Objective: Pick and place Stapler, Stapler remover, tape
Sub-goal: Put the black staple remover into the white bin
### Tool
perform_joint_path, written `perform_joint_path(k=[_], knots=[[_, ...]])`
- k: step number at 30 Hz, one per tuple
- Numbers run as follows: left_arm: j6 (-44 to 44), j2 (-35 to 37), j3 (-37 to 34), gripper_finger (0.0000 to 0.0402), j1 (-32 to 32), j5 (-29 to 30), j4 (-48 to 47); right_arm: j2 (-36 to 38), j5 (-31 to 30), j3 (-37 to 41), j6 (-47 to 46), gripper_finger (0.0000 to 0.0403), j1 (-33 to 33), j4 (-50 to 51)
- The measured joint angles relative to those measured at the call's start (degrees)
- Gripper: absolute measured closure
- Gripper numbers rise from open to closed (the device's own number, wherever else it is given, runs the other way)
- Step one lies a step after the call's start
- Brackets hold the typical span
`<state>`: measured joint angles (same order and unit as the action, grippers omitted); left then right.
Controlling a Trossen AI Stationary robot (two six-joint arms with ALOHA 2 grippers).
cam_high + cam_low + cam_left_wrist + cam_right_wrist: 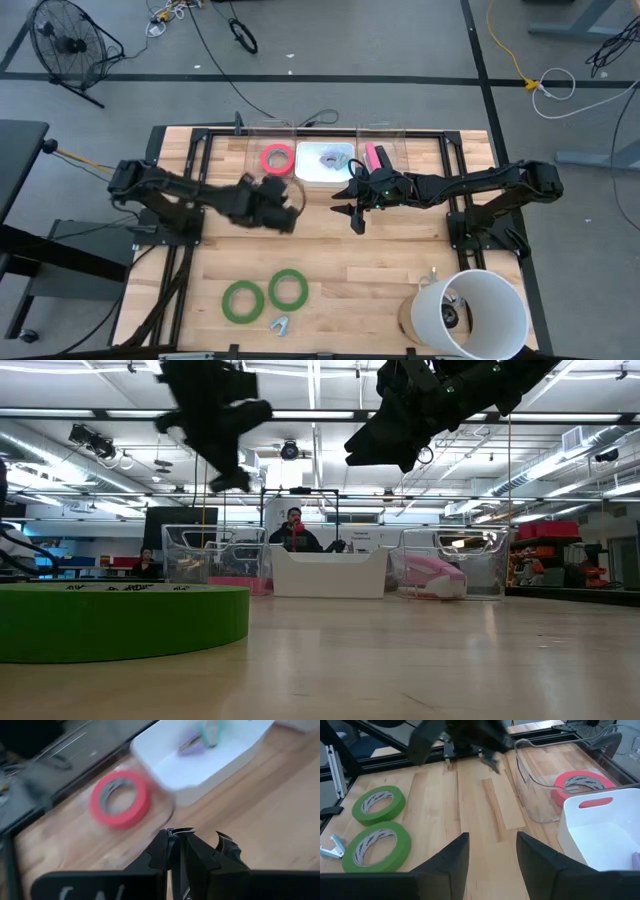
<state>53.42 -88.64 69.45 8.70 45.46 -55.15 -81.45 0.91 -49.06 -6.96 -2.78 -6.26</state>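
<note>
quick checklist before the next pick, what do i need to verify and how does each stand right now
1. Left gripper shut on a small object, above the bare wood: not ok.
2. Right gripper open with nothing between its fingers: ok.
3. Pinkish red ring-shaped tape roll already lying in the clear plastic bin at the back: ok.
4. Two green ring-shaped tape rolls flat on the wooden table near the front, not yet placed: not ok.
5. Small metal staple remover near the front edge beside the green rolls, not yet placed: not ok.
6. Room left in the white rectangular tub beside the clear bin: ok.
</note>
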Motion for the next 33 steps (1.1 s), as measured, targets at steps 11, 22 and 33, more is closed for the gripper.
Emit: perform_joint_path(k=[11,22,33], knots=[[-27.61,-0.61,-0.04,0.0364,-19.36,-13.96,25.58,0.0,0.0,0.0,0.0,0.0239,0.01,0.28],[-34.83,-5.95,-0.72,0.0364,-29.22,-26.91,49.71,0.0,0.0,0.02,0.0,0.0239,-0.01,0.0],[-33.08,-12.72,-0.79,0.0361,-33.04,-29.22,52.26,-0.02,0.0,0.02,0.02,0.0239,-0.01,0.49]])
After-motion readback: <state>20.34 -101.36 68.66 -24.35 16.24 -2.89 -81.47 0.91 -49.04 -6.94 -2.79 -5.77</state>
